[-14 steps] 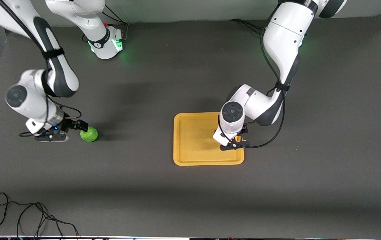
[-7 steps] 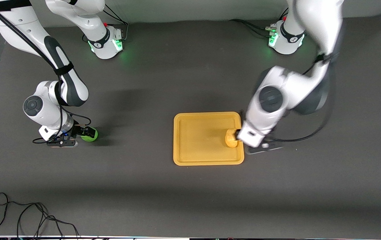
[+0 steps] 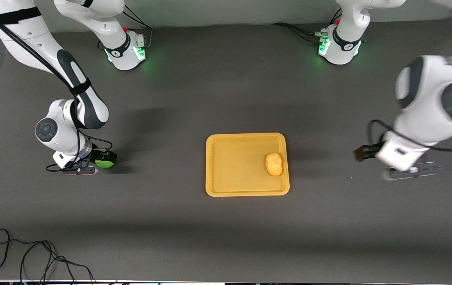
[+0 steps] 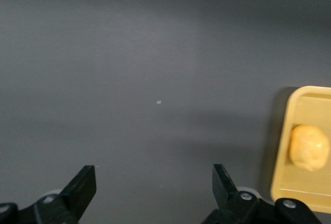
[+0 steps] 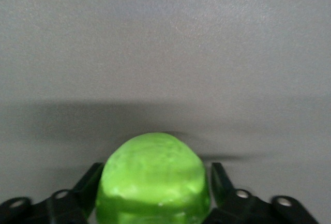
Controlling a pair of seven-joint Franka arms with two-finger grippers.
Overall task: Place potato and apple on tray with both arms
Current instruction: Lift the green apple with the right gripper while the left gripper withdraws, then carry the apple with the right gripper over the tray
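Since a sec ago my left gripper [image 3: 362, 152] has let the potato [image 3: 274, 164] go and pulled off the tray [image 3: 234, 186]; it's now up over bare table toward the left arm's end, well apart from the tray. Fingers [image 4: 83, 188] spread wide w/ nothing btwn them. Potato lies on the tray, near the rim on the left arm's side, lengthwise along that rim.

My right gripper [image 3: 101, 160] has come down on the apple [image 3: 105, 160] – earlier the fingers were above it, now they sit one on each side. Right wrist view: apple [image 5: 153, 180] nearly fills the gap btwn the 2 fingers [image 5: 220, 180], both still closing in on it, not yet pinching the apple. Apple is down on the table toward the right arm's end, well apart from the tray.
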